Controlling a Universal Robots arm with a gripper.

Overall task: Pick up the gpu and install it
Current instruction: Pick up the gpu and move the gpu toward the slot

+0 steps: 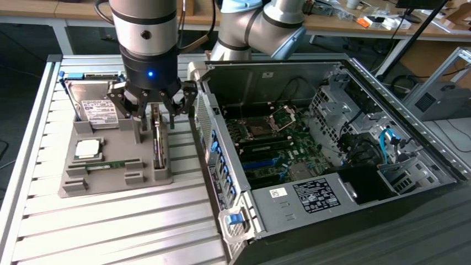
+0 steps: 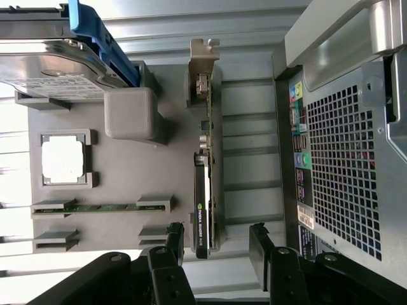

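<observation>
Tool (image 1: 156,122) hovers, fingers (image 2: 173,244) apart, astride the gpu (image 1: 158,149) standing edge-on in the grey holder (image 1: 110,179), on the exterior view's left of the computer case (image 1: 309,201); wrist view reveals its silver bracket (image 2: 203,54); exterior view, the case's motherboard (image 1: 272,138).

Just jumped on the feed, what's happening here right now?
The arm's gripper is open and straddles one end of the gpu, which stands on edge in the gray tray. The card is not gripped yet. The open PC case sits beside the tray, on the exterior view's right.
</observation>
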